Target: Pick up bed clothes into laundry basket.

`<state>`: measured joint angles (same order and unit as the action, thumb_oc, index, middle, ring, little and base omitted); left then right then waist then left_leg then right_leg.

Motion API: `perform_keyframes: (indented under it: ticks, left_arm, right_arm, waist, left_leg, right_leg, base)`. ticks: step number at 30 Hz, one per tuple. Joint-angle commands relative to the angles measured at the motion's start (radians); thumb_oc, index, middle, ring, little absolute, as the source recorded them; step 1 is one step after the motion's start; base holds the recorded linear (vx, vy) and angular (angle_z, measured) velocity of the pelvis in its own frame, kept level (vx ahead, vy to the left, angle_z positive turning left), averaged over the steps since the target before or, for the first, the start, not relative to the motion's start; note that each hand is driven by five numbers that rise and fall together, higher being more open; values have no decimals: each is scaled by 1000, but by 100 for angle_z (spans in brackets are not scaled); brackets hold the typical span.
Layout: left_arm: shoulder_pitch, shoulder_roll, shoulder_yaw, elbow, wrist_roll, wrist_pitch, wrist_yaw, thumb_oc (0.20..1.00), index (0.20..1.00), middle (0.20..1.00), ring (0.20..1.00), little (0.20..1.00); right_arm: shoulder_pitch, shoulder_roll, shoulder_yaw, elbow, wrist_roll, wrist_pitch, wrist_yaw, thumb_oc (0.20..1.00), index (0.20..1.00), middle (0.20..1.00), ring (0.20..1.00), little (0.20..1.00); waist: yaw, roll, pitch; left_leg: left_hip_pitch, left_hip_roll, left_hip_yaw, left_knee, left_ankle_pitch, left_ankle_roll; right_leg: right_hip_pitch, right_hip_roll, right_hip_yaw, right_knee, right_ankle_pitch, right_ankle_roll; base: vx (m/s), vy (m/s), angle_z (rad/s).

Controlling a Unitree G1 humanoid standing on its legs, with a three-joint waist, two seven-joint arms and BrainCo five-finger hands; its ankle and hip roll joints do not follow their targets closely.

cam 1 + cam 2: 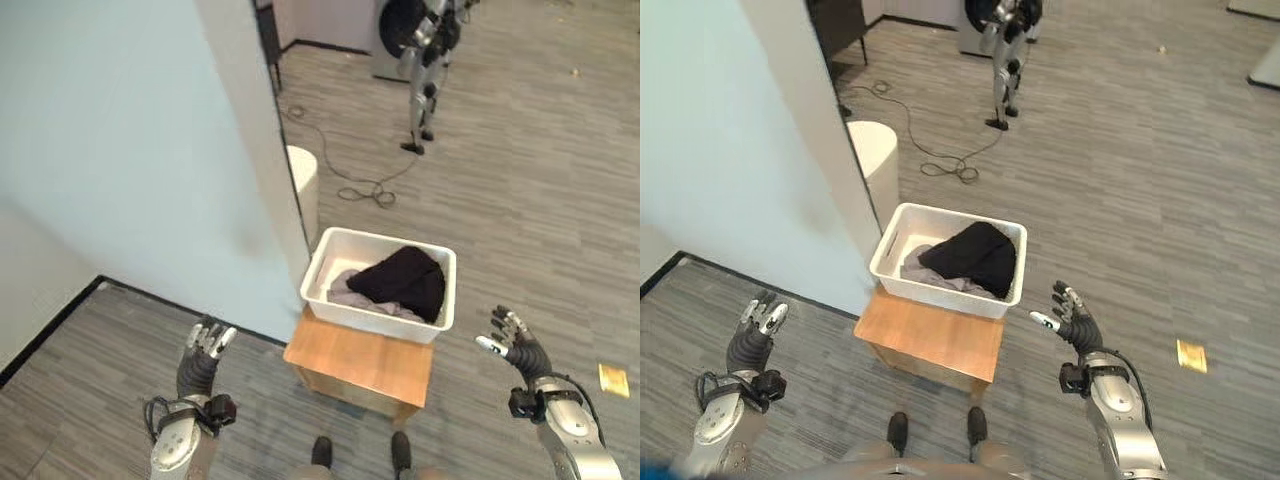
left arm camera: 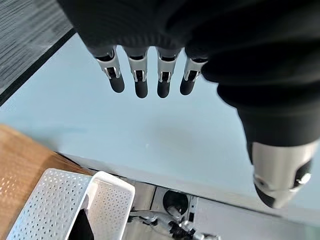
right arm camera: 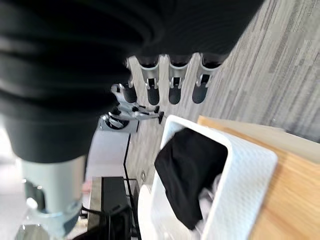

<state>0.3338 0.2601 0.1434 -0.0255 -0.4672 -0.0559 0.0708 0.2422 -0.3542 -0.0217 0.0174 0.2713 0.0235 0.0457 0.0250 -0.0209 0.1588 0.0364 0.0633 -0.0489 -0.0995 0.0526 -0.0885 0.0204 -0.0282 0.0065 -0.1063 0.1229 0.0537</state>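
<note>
Clothes: black garment [image 1: 405, 281] over pale laundry, inside the white basket [image 1: 375, 318], frame centre.
Support: basket on wooden stool [image 1: 360, 366].
Left hand [image 1: 203, 350]: lower left, fingers straight, empty.
Right hand [image 1: 515, 341]: lower right, fingers spread, empty.
Advice: we keep both hands clear (load looks settled).

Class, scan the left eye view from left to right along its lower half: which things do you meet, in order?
Left hand → wooden table carrying the white laundry basket with a black garment in it → right hand → small yellow piece on the floor.
</note>
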Motion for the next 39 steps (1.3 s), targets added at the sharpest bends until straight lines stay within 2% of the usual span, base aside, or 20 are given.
perform_keyframes:
  ticks: [1, 6, 11, 15, 17, 19, 20, 22, 24, 25, 26, 27, 28, 31, 33, 34, 35, 37, 38, 39]
  left_arm:
    - [-68, 39, 36, -42, -7, -34, 5, 1000, 1000, 1000, 1000, 1000]
    - [-127, 64, 9, -59, 5, -36, 30, 1000, 1000, 1000, 1000, 1000]
    - [-201, 90, -81, -26, 5, -53, 32, 1000, 1000, 1000, 1000, 1000]
    - [-139, 36, -13, -25, -4, -62, 53, 1000, 1000, 1000, 1000, 1000]
    - [-116, 12, 3, -17, -13, -59, 60, 1000, 1000, 1000, 1000, 1000]
    - [-95, 10, 1, -13, 4, -40, 50, 1000, 1000, 1000, 1000, 1000]
    - [-74, 10, 16, -8, 24, -32, 44, 1000, 1000, 1000, 1000, 1000]
    - [-61, 12, 20, -21, 26, -30, 37, 1000, 1000, 1000, 1000, 1000]
    - [-60, 19, 26, -38, 45, -31, 27, 1000, 1000, 1000, 1000, 1000]
    - [-60, 19, 27, -38, 45, -31, 27, 1000, 1000, 1000, 1000, 1000]
    - [-94, 32, 4, -39, 45, -31, 20, 1000, 1000, 1000, 1000, 1000]
    - [-95, 32, 4, -40, 45, -31, 20, 1000, 1000, 1000, 1000, 1000]
    - [-130, 39, -24, -39, 42, -33, 19, 1000, 1000, 1000, 1000, 1000]
    - [-156, 51, -54, -50, 50, -37, 22, 1000, 1000, 1000, 1000, 1000]
    - [-149, 57, -53, -66, 56, -37, 26, 1000, 1000, 1000, 1000, 1000]
    - [-152, 65, -62, -66, 63, -39, 24, 1000, 1000, 1000, 1000, 1000]
    - [-155, 80, -68, -59, 84, -44, 22, 1000, 1000, 1000, 1000, 1000]
    - [-163, 104, -74, -24, 103, -52, 30, 1000, 1000, 1000, 1000, 1000]
    - [-147, 107, -64, -22, 96, -54, 22, 1000, 1000, 1000, 1000, 1000]
    - [-146, 107, -63, -23, 96, -53, 22, 1000, 1000, 1000, 1000, 1000]
  right_arm:
    - [-45, -10, 13, -43, -34, -26, 18, 1000, 1000, 1000, 1000, 1000]
    - [-83, -9, 39, -49, -52, -36, -2, 1000, 1000, 1000, 1000, 1000]
    - [-48, -29, 8, -44, -29, -86, -39, 1000, 1000, 1000, 1000, 1000]
    - [-53, -54, 4, -28, -8, -85, -35, 1000, 1000, 1000, 1000, 1000]
    - [-55, -77, -4, -31, 1, -83, -28, 1000, 1000, 1000, 1000, 1000]
    - [-62, -114, -21, -24, -10, -70, -31, 1000, 1000, 1000, 1000, 1000]
    - [-61, -114, -43, -24, -5, -63, -53, 1000, 1000, 1000, 1000, 1000]
    - [-55, -99, -48, -21, 15, -64, -54, 1000, 1000, 1000, 1000, 1000]
    - [-55, -84, -61, -13, 36, -81, -54, 1000, 1000, 1000, 1000, 1000]
    - [-56, -84, -60, -12, 36, -81, -54, 1000, 1000, 1000, 1000, 1000]
    - [-47, -50, -69, -1, 46, -90, -69, 1000, 1000, 1000, 1000, 1000]
    - [-47, -50, -70, -1, 46, -90, -69, 1000, 1000, 1000, 1000, 1000]
    - [-37, -26, -79, 1, 66, -105, -79, 1000, 1000, 1000, 1000, 1000]
    - [-43, -7, -71, 13, 74, -112, -90, 1000, 1000, 1000, 1000, 1000]
    - [-63, 3, -45, 15, 64, -104, -80, 1000, 1000, 1000, 1000, 1000]
    - [-70, 16, -30, 8, 69, -101, -75, 1000, 1000, 1000, 1000, 1000]
    - [-84, 27, -11, 14, 73, -101, -70, 1000, 1000, 1000, 1000, 1000]
    - [-114, 46, 25, 21, 107, -101, -57, 1000, 1000, 1000, 1000, 1000]
    - [-102, 53, 36, 16, 123, -98, -43, 1000, 1000, 1000, 1000, 1000]
    - [-102, 53, 37, 16, 123, -98, -43, 1000, 1000, 1000, 1000, 1000]
  waist:
    - [11, -23, -6]
    - [41, -7, 14]
    - [-19, -6, 13]
    - [34, -12, 36]
    - [44, -5, 55]
    - [23, -17, 81]
    - [3, -40, 78]
    - [-3, -46, 77]
    - [-37, -53, 61]
    - [-39, -53, 60]
    - [-75, -42, 33]
    - [-80, -41, 34]
    - [-108, -16, 4]
    - [-116, 14, 16]
    - [-123, 24, 39]
    - [-127, 21, 58]
    - [-138, 15, 75]
    - [-156, 19, 81]
    - [-144, 28, 72]
    - [-145, 28, 70]
  left_leg:
    - [30, -71, -21, 12, -77, 60]
    - [11, -82, -143, 45, -63, 72]
    - [-122, -169, -438, 150, -7, 22]
    - [-216, -171, -497, 131, 93, -31]
    - [-241, -165, -487, 129, 113, -41]
    - [-263, -135, -298, 210, 52, 7]
    - [-230, -81, -72, 358, -48, 47]
    - [-223, -76, -44, 408, -73, 49]
    - [-158, -6, 96, 488, -98, 54]
    - [-159, -7, 95, 488, -97, 54]
    - [-50, 64, 236, 434, -154, 30]
    - [-50, 64, 231, 434, -155, 30]
    - [16, 73, 330, 320, -229, 24]
    - [28, 28, 301, 160, -186, 42]
    - [40, -4, 254, 123, -194, 76]
    - [32, -22, 239, 119, -177, 94]
    - [29, -37, 205, 126, -176, 107]
    - [13, -46, 136, 141, -171, 106]
    - [24, -50, 89, 125, -170, 103]
    - [21, -49, 89, 122, -165, 102]
  right_leg:
    - [41, -54, -93, 28, -133, 62]
    - [7, -82, -126, 211, -208, 63]
    - [44, 68, 300, 261, -304, 19]
    - [79, 77, 193, 162, -295, -33]
    - [76, 87, 160, 155, -285, -37]
    - [47, 74, 105, 183, -284, -37]
    - [30, 35, 8, 181, -273, -32]
    - [27, 21, -29, 176, -266, -31]
    - [10, -12, -151, 168, -253, -36]
    - [10, -12, -152, 168, -253, -36]
    - [2, -53, -306, 177, -256, -29]
    - [5, -53, -311, 178, -258, -28]
    - [-1, -85, -412, 199, -268, -10]
    - [-46, -130, -480, 259, -228, 25]
    - [-112, -184, -456, 392, -204, 54]
    - [-140, -215, -424, 434, -145, 60]
    - [-177, -229, -329, 484, -103, 82]
    - [-205, -133, -81, 443, -111, 89]
    - [-189, -101, 1, 366, -150, 86]
    - [-189, -100, 0, 358, -142, 85]
  base:
    - [-33, 35, 24]
    - [-37, -11, 37]
    - [-89, -105, 238]
    - [-333, -288, 161]
    - [-239, -130, 163]
    - [-381, -75, 146]
    - [-365, -68, 155]
    - [-266, -57, 194]
    - [-230, -59, 162]
    - [-220, 34, 154]
    - [-131, 53, 178]
    - [-172, 154, 261]
    - [-28, 107, 227]
    - [-134, 234, 234]
    - [-202, 309, 130]
    - [-232, 229, 56]
    - [-226, 111, 31]
    - [-42, 12, 98]
    - [40, -6, 154]
    - [81, -19, 94]
